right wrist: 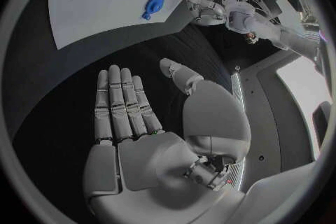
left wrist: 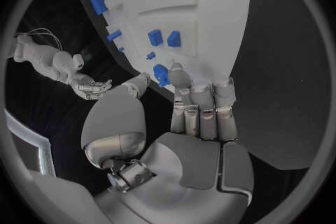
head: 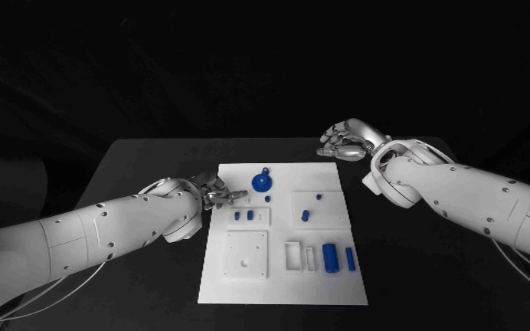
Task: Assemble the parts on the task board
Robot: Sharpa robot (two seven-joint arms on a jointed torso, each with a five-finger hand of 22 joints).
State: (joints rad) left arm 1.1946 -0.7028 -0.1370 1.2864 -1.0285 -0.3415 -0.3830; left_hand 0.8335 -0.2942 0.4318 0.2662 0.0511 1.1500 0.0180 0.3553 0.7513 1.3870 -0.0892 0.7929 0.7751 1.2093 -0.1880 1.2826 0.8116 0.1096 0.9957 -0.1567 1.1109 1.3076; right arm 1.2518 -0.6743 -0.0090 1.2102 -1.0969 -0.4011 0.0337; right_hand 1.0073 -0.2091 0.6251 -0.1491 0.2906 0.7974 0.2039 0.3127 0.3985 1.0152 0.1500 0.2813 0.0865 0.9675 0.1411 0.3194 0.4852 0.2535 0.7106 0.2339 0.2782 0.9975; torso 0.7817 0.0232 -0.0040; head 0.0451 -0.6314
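Observation:
The white task board [head: 282, 285] lies in the middle of the black table. A round blue part [head: 262, 183] sits near its far end. Two small blue parts [head: 244, 214] stand side by side at mid-board, and two blue cylinders [head: 339, 257] lie near the right edge. My left hand [head: 212, 191] hovers at the board's left edge, holding nothing. In the left wrist view its fingers [left wrist: 203, 106] stretch out with the thumb apart, one tip close beside the round blue part [left wrist: 160, 74]. My right hand [head: 351, 141] is off the board's far right corner. Its fingers [right wrist: 120, 103] are spread flat and empty.
Bare black tabletop [head: 155, 162] surrounds the board on all sides. The board carries a raised square plate [head: 247, 253] at near left and a narrow slot [head: 292, 257] beside the cylinders. More small blue parts [head: 306, 214] stand at mid-right.

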